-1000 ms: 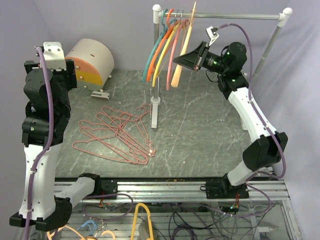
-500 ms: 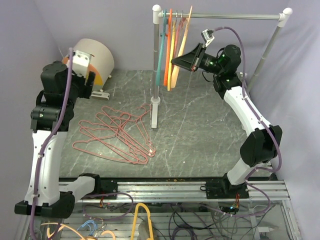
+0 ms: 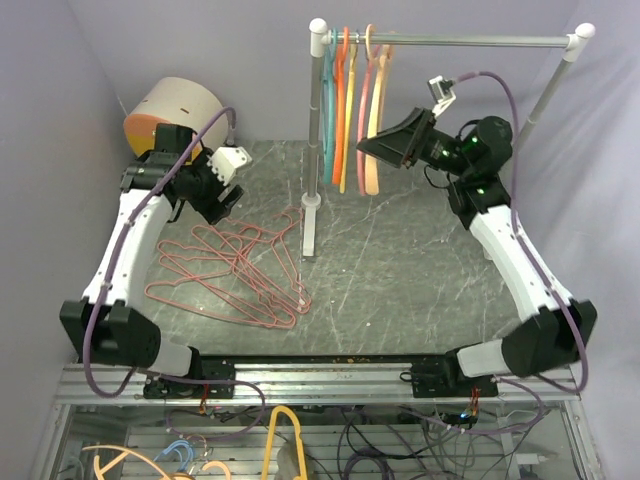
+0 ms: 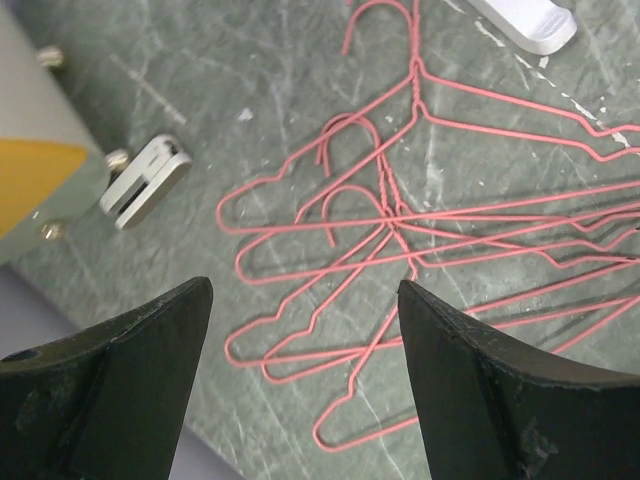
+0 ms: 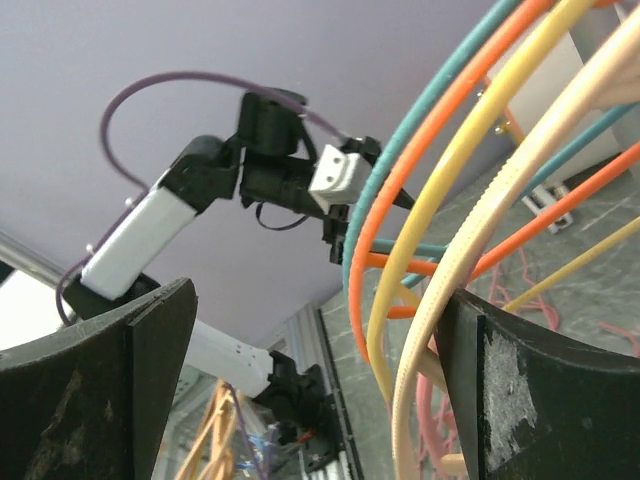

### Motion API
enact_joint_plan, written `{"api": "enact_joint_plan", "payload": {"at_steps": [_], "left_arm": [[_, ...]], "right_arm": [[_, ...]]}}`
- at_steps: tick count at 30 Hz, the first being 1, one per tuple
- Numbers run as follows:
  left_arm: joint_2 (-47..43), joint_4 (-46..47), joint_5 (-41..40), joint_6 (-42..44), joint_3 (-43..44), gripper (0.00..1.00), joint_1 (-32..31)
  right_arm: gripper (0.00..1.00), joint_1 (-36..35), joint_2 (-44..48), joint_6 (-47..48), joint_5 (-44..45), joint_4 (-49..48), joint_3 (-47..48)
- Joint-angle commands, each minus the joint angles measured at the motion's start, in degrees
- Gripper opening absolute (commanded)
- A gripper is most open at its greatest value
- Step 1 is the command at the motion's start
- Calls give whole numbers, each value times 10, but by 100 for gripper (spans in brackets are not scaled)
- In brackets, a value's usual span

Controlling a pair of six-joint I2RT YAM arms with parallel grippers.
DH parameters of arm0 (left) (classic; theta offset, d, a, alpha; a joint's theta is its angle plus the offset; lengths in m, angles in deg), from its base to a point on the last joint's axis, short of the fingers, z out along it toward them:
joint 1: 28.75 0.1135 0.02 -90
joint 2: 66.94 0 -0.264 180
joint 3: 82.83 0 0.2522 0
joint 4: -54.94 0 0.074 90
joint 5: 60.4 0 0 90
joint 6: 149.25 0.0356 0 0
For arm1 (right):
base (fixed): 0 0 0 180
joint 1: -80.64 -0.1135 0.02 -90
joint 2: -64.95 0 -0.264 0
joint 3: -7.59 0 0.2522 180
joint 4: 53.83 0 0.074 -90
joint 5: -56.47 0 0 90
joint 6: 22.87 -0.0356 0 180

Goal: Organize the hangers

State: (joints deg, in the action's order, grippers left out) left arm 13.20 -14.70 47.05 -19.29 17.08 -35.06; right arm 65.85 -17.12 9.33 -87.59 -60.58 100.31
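Several thin pink wire hangers [image 3: 235, 275] lie tangled flat on the table; in the left wrist view the same hangers [image 4: 400, 215] fill the floor below. My left gripper [image 3: 218, 198] hovers above their far left edge, open and empty [image 4: 305, 290]. On the rail hang a teal hanger [image 3: 328, 95], an orange one [image 3: 342, 100], a yellow one [image 3: 352, 95], a pink one [image 3: 364, 100] and a peach one [image 3: 374, 130]. My right gripper [image 3: 372, 150] stands open beside them [image 5: 318, 290], the peach hanger [image 5: 470, 260] running close by its right finger.
The silver rail [image 3: 470, 42] rests on a grey post [image 3: 313, 150] with a white foot [image 3: 310, 215] beside the wire pile. A round beige and orange box [image 3: 170, 105] sits at the back left, a small white clip [image 4: 145, 180] by it.
My right gripper has opened and let go of the peach hanger, which now hangs straight with the others. The left arm swung down and right, over the wire hangers.
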Motion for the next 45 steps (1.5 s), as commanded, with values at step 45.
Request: {"api": "enact_joint_plan", "payload": {"at_steps": [45], "left_arm": [[441,43,36,273,123,80,20]], "right_arm": [[100,133,274,199,49,260,-235]]}}
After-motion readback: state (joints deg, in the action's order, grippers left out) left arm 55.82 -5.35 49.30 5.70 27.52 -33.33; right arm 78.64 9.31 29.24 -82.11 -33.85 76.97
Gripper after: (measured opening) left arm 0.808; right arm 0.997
